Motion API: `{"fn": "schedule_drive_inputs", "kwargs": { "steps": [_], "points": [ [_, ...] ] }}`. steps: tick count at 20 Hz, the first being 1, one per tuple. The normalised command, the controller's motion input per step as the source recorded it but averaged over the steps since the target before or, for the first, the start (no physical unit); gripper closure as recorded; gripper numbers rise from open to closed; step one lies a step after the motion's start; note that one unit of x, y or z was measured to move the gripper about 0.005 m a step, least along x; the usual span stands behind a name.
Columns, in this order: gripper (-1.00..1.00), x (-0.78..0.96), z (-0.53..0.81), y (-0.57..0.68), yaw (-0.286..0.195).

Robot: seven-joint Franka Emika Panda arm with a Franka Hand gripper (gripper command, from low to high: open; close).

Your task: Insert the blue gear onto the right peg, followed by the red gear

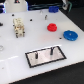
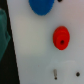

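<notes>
The blue gear lies flat on the white worktop, its round face turned upward, near the worktop's edge at the exterior view's right. Being a disc, it shows no long axis. The red gear sits just beside it, apart from it, toward the exterior view's left and farther back, also resting flat with its dark centre hole facing up. In front of both gears lies the grey, black-bordered plate, carrying two short dark pins that stand upright; the right peg is the one nearer the gears, and its twin stands toward the exterior view's left. Nothing sits on either pin.

The end effector hovers over the worktop well apart from both gears, at the exterior view's upper right, with the red gear the nearer of the two. Whether its fingers are parted or closed cannot be told from these pictures; nothing is seen between them.

The wrist view shows the red gear and part of the blue gear on the white surface, blurred.
</notes>
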Motion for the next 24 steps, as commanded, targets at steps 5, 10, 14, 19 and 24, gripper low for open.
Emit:
{"fn": "schedule_drive_inputs", "kwargs": {
  "steps": [5,10,14,19,24],
  "points": [
    [-1.00,0.00,-0.37,0.08,0.000],
    [-1.00,0.00,-0.36,0.01,0.000],
    [-1.00,0.03,-0.36,0.08,0.000],
    [-1.00,0.00,-0.35,0.01,0.000],
    [-1.00,0.00,-0.36,0.00,0.000]
  ]
}}
